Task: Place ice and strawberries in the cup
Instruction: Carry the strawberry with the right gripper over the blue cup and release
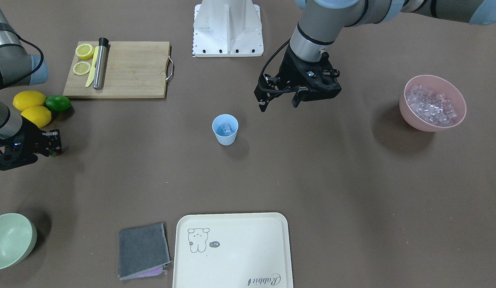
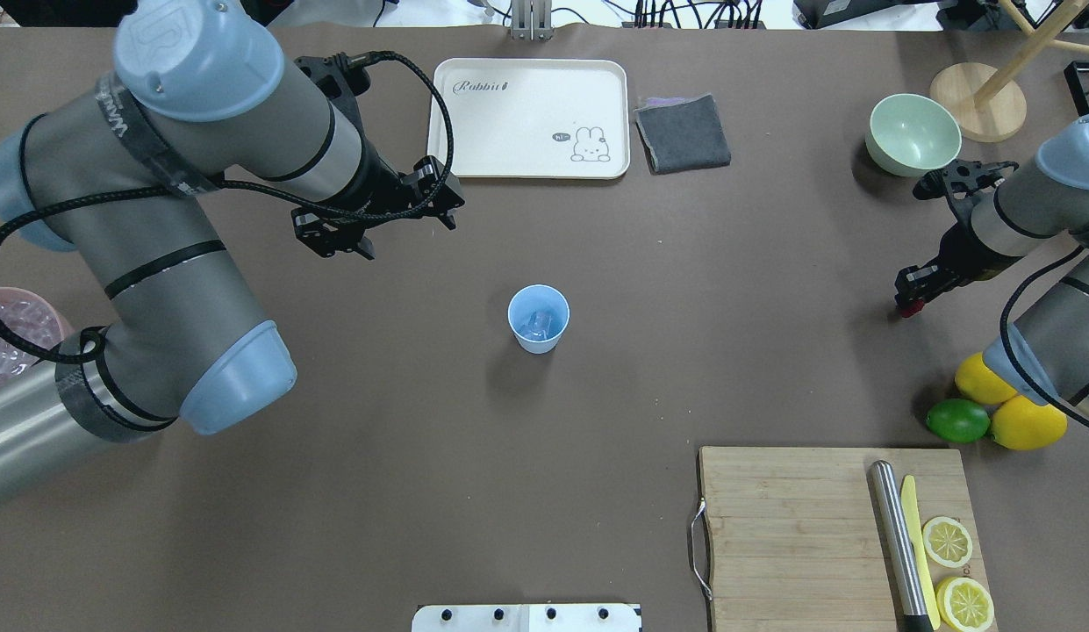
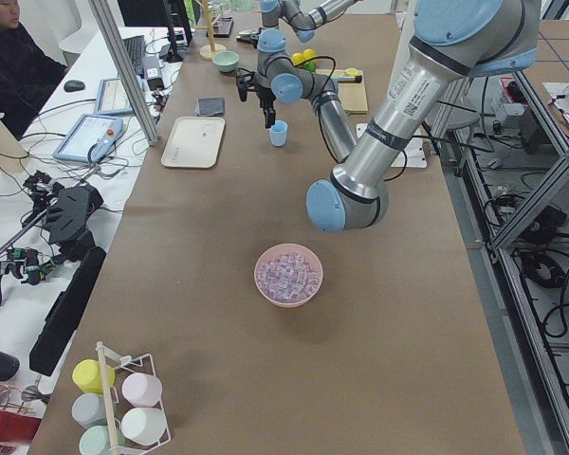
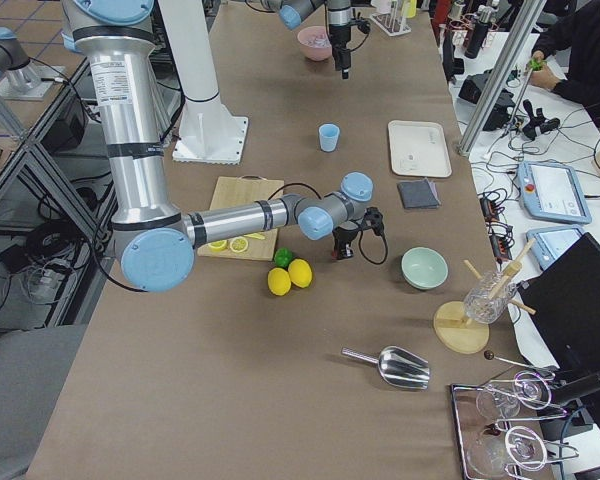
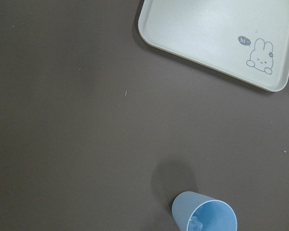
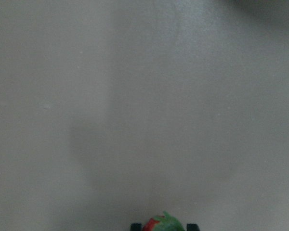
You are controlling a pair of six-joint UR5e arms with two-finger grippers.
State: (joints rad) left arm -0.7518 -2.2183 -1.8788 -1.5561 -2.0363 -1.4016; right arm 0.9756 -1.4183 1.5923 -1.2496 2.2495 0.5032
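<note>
Cup [image 2: 538, 320] mid-table, one ice [image 1: 226, 128] cube inside. Level with it, right gripper [image 2: 910, 304] is clamped on strawberry [image 6: 160, 224]. Wrist view shows red flesh and green cap, overhead only a red speck. Beyond cup, left gripper [image 1: 279, 105] hovers, jaws wide apart, empty.

Blurred strawberry [image 6: 159, 225] cut by bottom edge, cup [image 5: 204, 214] cropped below — pink bowl [image 2: 57, 318] half behind left arm [image 2: 158, 254]

Counted: 1 cup [image 1: 225, 138] mid-table, 1 strawberry [image 6: 154, 224], 2 bowls [image 1: 415, 120], 2 whole lemons [image 1: 29, 100], 2 lemon halves [image 1: 84, 51], 1 lime [image 1: 58, 103], 1 tray [image 1: 232, 256], 1 cutting board [image 1: 132, 70].
</note>
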